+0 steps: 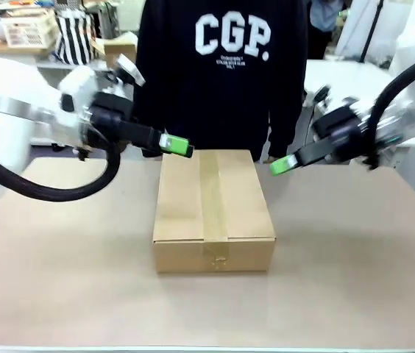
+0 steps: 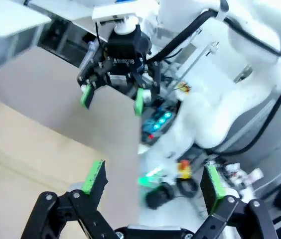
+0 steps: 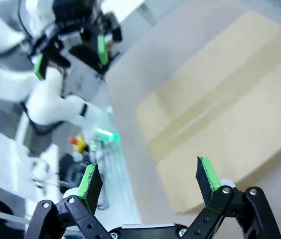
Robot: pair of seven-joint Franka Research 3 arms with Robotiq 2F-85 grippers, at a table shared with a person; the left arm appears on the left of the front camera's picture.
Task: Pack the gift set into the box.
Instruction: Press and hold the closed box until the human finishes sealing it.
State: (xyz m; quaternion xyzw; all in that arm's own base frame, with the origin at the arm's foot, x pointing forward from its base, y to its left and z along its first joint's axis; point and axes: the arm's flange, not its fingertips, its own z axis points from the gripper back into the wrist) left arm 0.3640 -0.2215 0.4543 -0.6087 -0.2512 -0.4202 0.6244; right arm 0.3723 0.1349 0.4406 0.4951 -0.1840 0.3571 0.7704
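The box point(image 1: 214, 212) sits shut and taped along its top in the middle of the table point(image 1: 355, 279), its far end towards a person point(image 1: 222, 70) in a dark sweatshirt. The left gripper point(image 1: 177, 145) hovers just above its far left corner, fingers spread wide and empty. The right gripper point(image 1: 284, 164) hangs off its far right corner, likewise wide and empty.

The left gripper point(image 2: 153, 181) stands with its green-padded fingers point(image 2: 94, 178) spread wide, nothing between them. Under and beside its left finger lies the flat brown top of the box point(image 2: 26, 164). Straight ahead, beyond the tan surface point(image 2: 56, 94), the right gripper point(image 2: 111, 97) faces it, fingers also apart.
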